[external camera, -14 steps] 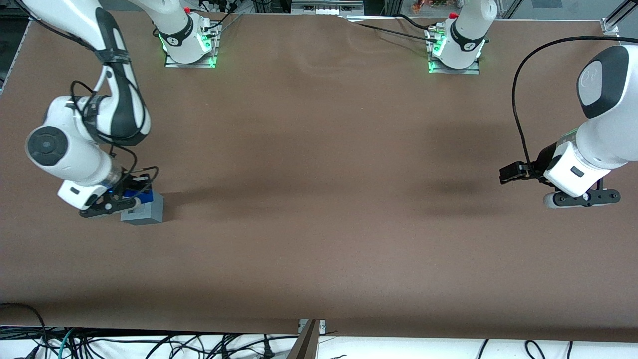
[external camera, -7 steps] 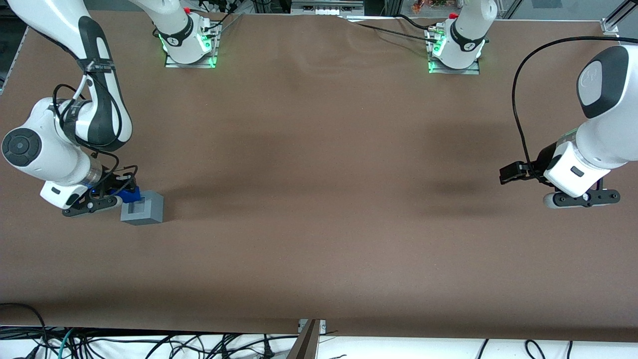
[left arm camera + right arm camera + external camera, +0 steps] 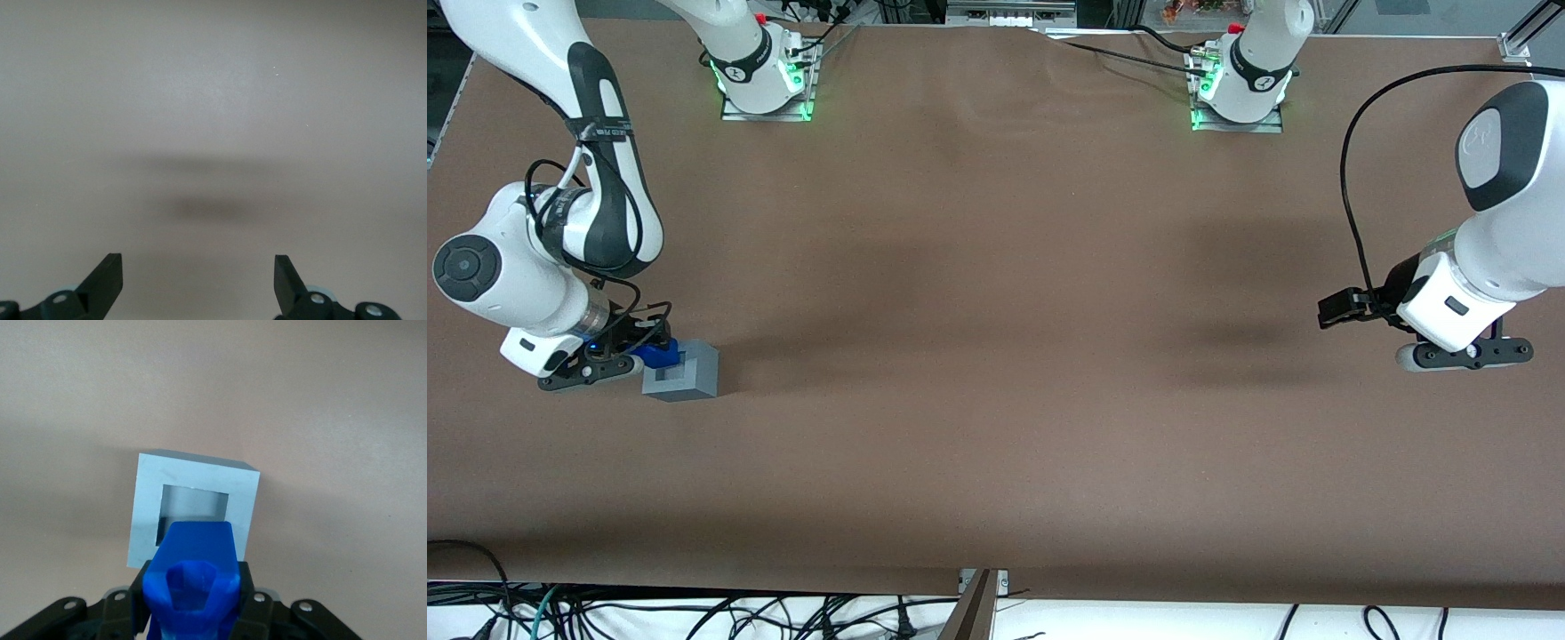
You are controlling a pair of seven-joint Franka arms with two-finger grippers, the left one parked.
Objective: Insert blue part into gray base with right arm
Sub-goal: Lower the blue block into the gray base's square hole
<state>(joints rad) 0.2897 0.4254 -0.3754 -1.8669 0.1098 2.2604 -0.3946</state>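
The gray base (image 3: 682, 372) stands on the brown table toward the working arm's end, its square recess facing up. In the right wrist view the gray base (image 3: 193, 503) shows its open recess, and the blue part (image 3: 193, 577) hangs just over the cube's rim. The right arm's gripper (image 3: 645, 353) is shut on the blue part (image 3: 660, 353), holding it above the cube's rim, well above the table. Black fingers (image 3: 141, 593) press both sides of the blue piece.
Two arm bases with green lights (image 3: 763, 76) (image 3: 1240, 84) stand at the table edge farthest from the front camera. Cables (image 3: 694, 613) lie below the table's near edge. The brown table (image 3: 996, 356) stretches wide toward the parked arm's end.
The right arm shifted a little toward its own end of the table, then came down slightly; the blue part stays gripped. The base has not moved.
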